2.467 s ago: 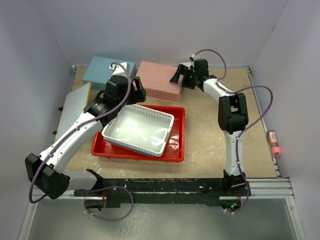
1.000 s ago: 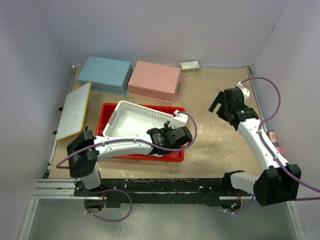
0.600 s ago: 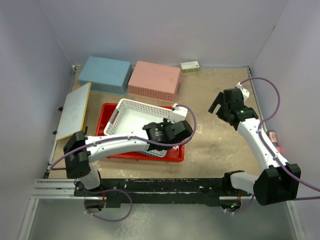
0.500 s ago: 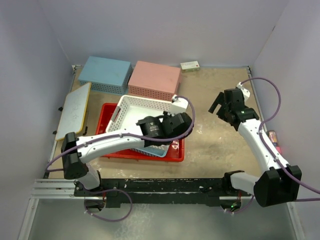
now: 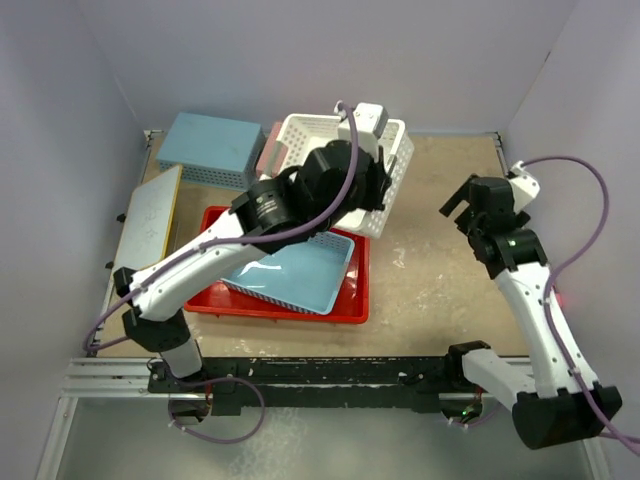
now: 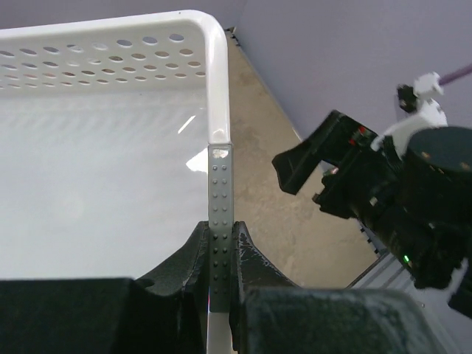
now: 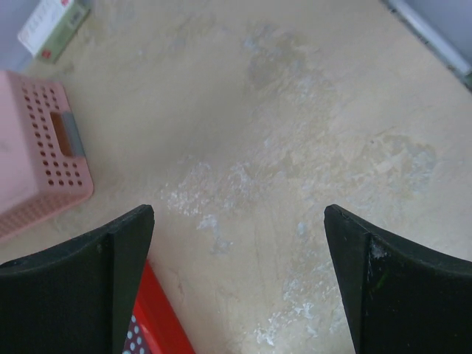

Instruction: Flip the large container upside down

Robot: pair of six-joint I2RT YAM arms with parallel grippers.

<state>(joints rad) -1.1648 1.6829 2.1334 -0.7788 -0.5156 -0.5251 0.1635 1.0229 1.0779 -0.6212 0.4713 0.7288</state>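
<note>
The large container, a glossy red tray (image 5: pixel 359 297), rests open side up on the table in the top view, with a pale blue basket (image 5: pixel 295 272) lying in it. My left gripper (image 6: pixel 220 230) is shut on the rim of a white perforated basket (image 5: pixel 385 190), which hangs tilted in the air above the tray's far right corner. My right gripper (image 5: pixel 463 207) hovers open to the right of the tray with nothing between its fingers. The right wrist view catches the tray's corner (image 7: pixel 164 324) by the left finger.
A blue basket (image 5: pixel 208 147) stands upside down at the back left. A pink basket (image 7: pixel 33 151) beside it is mostly hidden behind the lifted white one. A white board (image 5: pixel 150 220) lies along the left edge. A small box (image 7: pixel 53 21) sits by the back wall.
My left gripper closed on the white basket's rim and lifted it out of the red tray, up and toward the back right. A pale blue basket now shows in the tray. The right arm shifted well to the right and toward the front.
</note>
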